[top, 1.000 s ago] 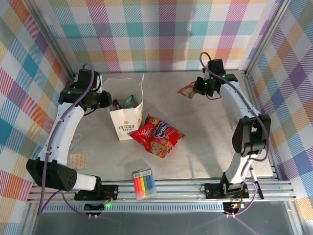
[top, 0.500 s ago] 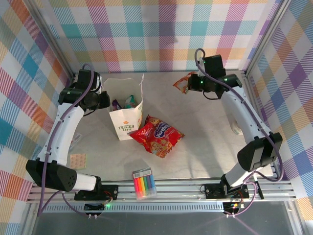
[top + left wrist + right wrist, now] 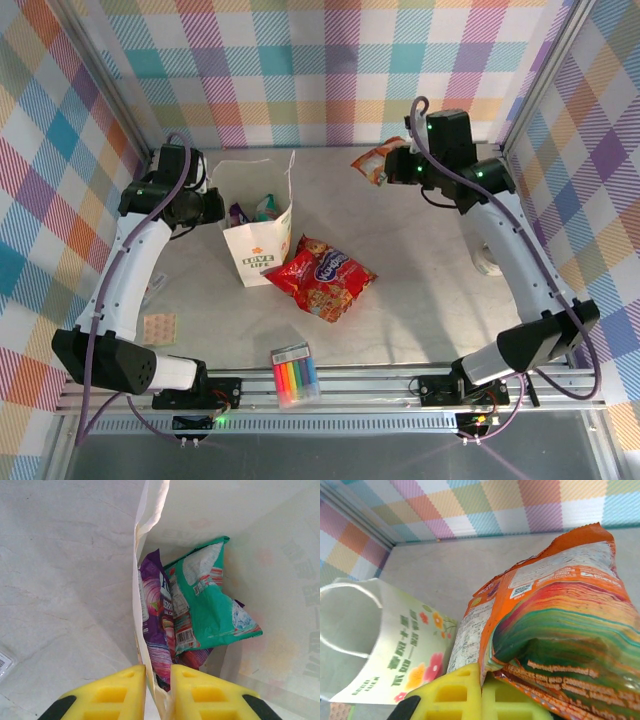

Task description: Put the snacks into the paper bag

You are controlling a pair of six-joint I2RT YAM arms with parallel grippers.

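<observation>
The white flower-print paper bag (image 3: 258,232) stands upright left of centre, mouth open. My left gripper (image 3: 214,206) is shut on its left rim; in the left wrist view the yellow fingers (image 3: 158,680) pinch the thin paper wall (image 3: 142,555). Inside lie a purple packet (image 3: 154,625) and a teal-and-white packet (image 3: 210,605). My right gripper (image 3: 398,166) hangs near the back wall, shut on the orange packet (image 3: 374,162), whose lower edge sits between the fingers (image 3: 481,682). The orange packet (image 3: 555,615) is right of the bag (image 3: 395,650). The large red packet (image 3: 320,277) lies flat beside the bag's right side.
A clear pack of coloured markers (image 3: 295,376) lies near the front edge. A small patterned card (image 3: 158,327) lies front left, and a white object (image 3: 487,262) sits at the right behind the right arm. Plaid walls enclose the table on three sides.
The right arm has lifted the orange packet off the table and carried it slightly left and towards the back wall. The left gripper has stayed on the bag's rim.
</observation>
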